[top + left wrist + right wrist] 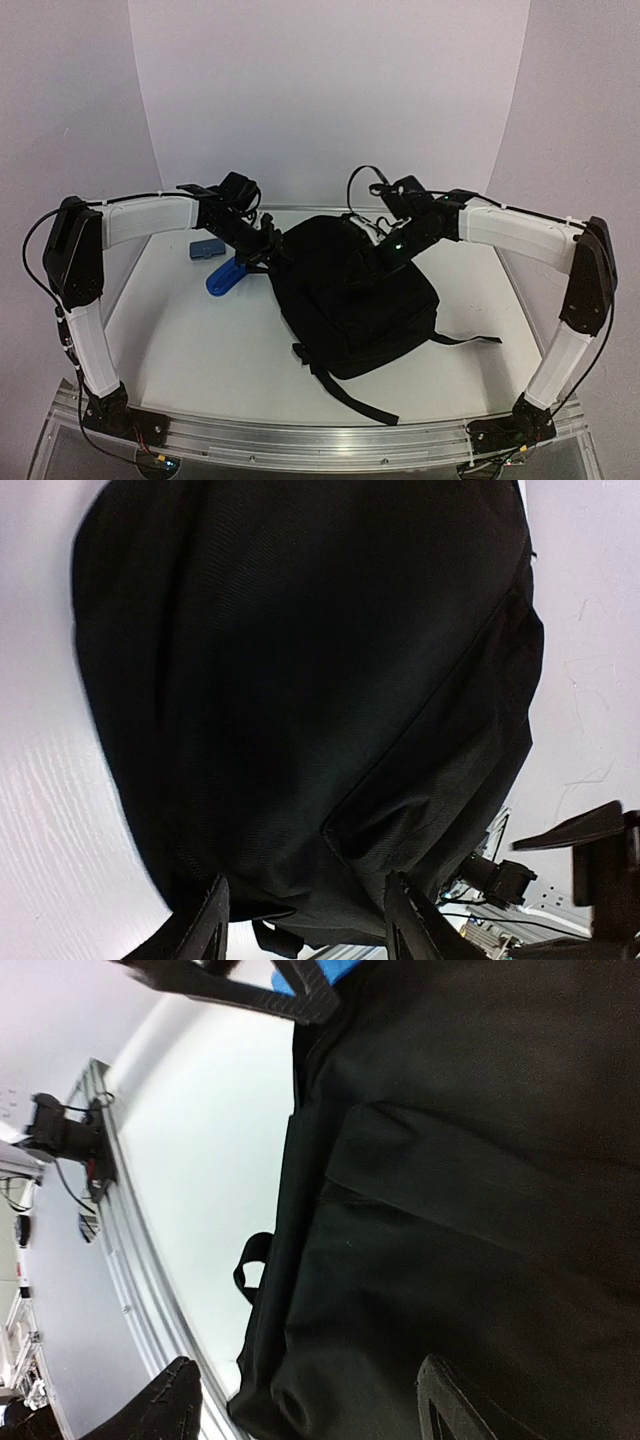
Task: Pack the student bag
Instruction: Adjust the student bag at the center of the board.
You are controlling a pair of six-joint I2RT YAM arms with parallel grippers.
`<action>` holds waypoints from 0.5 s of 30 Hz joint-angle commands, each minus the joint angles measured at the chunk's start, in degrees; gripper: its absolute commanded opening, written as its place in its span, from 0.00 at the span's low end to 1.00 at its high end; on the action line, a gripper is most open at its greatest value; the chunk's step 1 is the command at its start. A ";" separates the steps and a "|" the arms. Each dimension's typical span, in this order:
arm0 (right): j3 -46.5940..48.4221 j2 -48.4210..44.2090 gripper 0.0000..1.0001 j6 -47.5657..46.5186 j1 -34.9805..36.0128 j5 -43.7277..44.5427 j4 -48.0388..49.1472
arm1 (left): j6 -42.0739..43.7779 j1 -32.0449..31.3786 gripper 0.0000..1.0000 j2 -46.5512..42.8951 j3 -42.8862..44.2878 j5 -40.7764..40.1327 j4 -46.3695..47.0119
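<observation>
The student bag [352,295] is a large black fabric backpack lying flat in the middle of the white table, straps trailing toward the front. It fills the left wrist view [300,680] and the right wrist view [470,1210]. My left gripper [268,250] is open just above the bag's far left edge; its fingers [205,930] straddle black fabric without touching. My right gripper [388,252] is open above the bag's middle, its fingers [455,1405] spread wide over the fabric. Neither holds anything.
A blue object [224,278] lies on the table left of the bag, under my left gripper. A small grey-blue box [206,248] sits behind it. Loose straps [465,340] reach right and toward the front rail [320,440].
</observation>
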 commanded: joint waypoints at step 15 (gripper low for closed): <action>10.16 10.80 0.82 9.09 11.53 27.71 6.02 | -6.05 -2.65 0.50 0.64 0.41 -7.07 2.97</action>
